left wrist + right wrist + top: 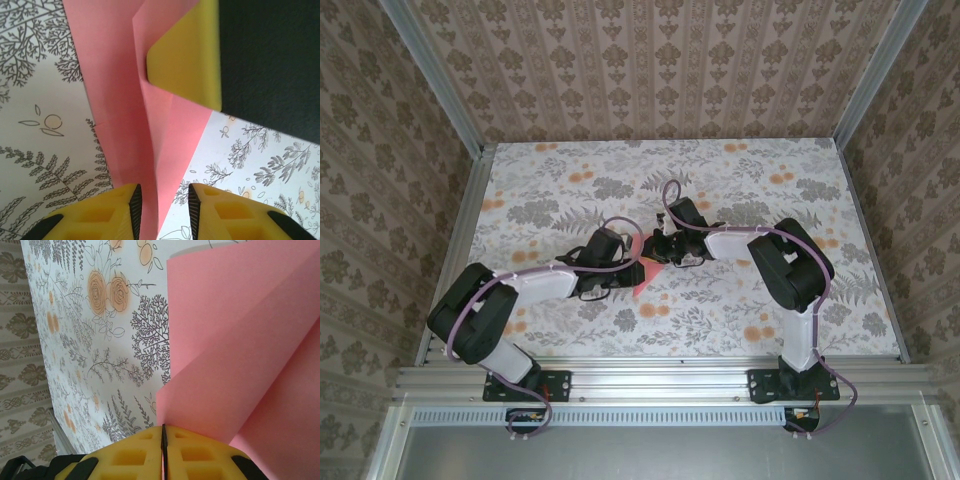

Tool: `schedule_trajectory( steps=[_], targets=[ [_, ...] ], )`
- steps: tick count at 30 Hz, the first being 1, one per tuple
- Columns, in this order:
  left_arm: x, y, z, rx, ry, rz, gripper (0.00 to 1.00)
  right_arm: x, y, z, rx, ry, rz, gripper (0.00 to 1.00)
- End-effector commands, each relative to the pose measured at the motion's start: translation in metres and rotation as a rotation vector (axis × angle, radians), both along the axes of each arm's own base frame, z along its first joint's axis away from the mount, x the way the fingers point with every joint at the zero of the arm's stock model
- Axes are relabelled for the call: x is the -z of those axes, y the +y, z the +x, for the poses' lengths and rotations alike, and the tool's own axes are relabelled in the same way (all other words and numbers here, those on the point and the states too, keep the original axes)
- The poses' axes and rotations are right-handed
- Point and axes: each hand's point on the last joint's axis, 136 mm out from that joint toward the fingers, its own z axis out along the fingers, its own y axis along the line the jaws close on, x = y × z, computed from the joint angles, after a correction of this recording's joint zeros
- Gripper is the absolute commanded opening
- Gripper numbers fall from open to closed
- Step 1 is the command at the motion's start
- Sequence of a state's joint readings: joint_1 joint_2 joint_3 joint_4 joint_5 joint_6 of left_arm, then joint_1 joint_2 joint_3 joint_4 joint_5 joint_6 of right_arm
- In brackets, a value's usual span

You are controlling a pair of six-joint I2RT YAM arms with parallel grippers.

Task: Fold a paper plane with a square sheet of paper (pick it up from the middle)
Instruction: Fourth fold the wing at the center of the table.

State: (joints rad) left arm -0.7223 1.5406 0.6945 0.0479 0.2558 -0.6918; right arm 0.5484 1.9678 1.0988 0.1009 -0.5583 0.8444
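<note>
The salmon-pink square sheet of paper is folded into a tapering paper plane (pixel 640 276) with a raised centre crease, at the middle of the table. In the left wrist view the paper plane (pixel 120 100) narrows toward my left gripper (pixel 164 205). Its jaws stand open on either side of the crease and do not touch it. My right gripper (pixel 163 432) is shut on the edge of an upright flap of the paper plane (pixel 240 340). One of its yellow fingers (pixel 185 55) shows pressed on the paper. From above, the left gripper (pixel 623 268) and right gripper (pixel 658 252) meet over it.
The table (pixel 570 190) wears a floral cloth with grey ferns and orange flowers. Patterned walls close it in at the back and both sides, with metal posts at the corners. A metal rail (pixel 650 378) runs along the near edge.
</note>
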Motion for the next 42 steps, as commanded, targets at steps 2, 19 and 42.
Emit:
schedule_trajectory(
  steps=[2,19,42],
  targets=[
    [-0.004,-0.005,0.003,0.016,-0.016,0.011,0.30,-0.002,0.004,-0.003,-0.020,0.013,0.007,0.11],
    [0.007,-0.001,0.002,-0.005,0.000,0.033,0.31,-0.004,0.005,-0.003,-0.019,0.011,0.008,0.11],
    [0.017,-0.002,-0.001,-0.004,0.028,0.044,0.23,-0.005,0.006,-0.001,-0.017,0.009,0.012,0.11]
  ],
)
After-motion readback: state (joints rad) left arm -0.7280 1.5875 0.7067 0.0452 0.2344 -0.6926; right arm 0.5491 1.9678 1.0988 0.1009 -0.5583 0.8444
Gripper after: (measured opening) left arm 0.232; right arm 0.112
